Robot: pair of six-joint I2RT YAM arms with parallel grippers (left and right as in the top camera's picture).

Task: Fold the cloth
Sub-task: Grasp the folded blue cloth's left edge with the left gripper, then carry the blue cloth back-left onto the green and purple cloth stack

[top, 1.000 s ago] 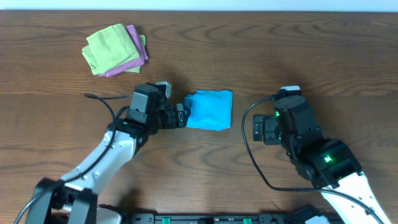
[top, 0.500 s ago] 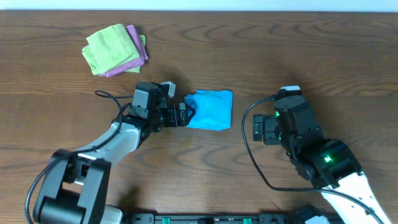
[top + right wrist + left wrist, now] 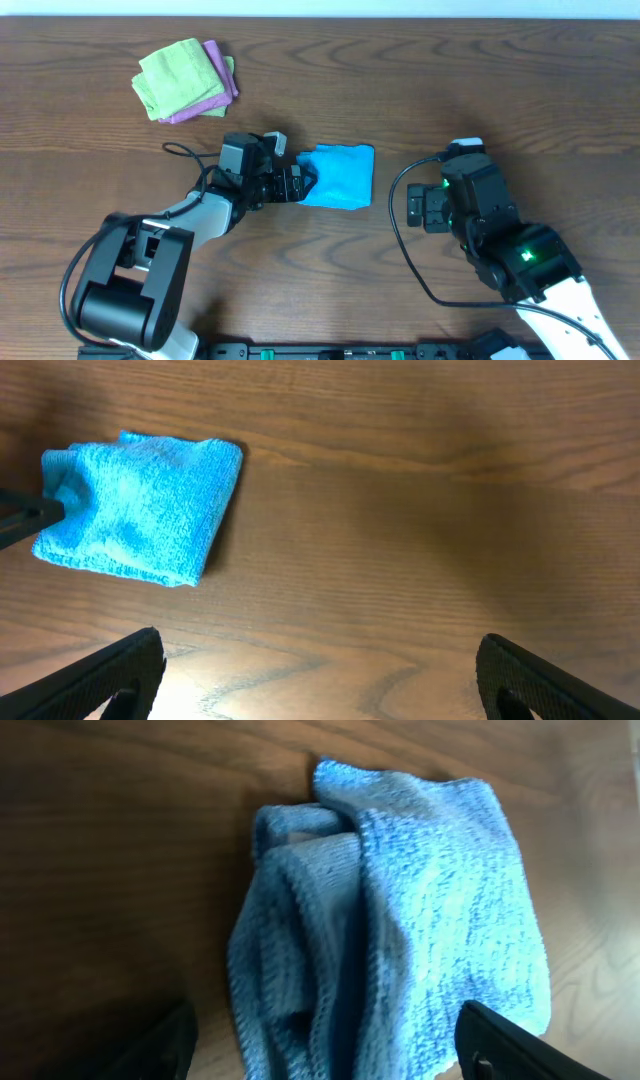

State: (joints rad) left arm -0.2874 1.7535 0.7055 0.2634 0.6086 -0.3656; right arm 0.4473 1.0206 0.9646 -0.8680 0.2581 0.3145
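Observation:
The bright blue cloth (image 3: 338,176) lies folded into a small bundle near the middle of the wooden table. It fills the left wrist view (image 3: 400,910) with bunched layered edges, and shows at the upper left of the right wrist view (image 3: 140,505). My left gripper (image 3: 298,184) is at the cloth's left edge, its fingers wide apart on either side of the bundle (image 3: 325,1055). My right gripper (image 3: 415,207) is open and empty over bare table to the right of the cloth, shown also in the right wrist view (image 3: 320,680).
A lime-green cloth (image 3: 178,76) lies on a pink-purple cloth (image 3: 222,84) at the far left of the table. The left arm's cable (image 3: 185,160) loops over the table beside it.
The left arm has swung its elbow in and its gripper has edged right into the cloth's left edge. The cloth and the right arm have not moved.

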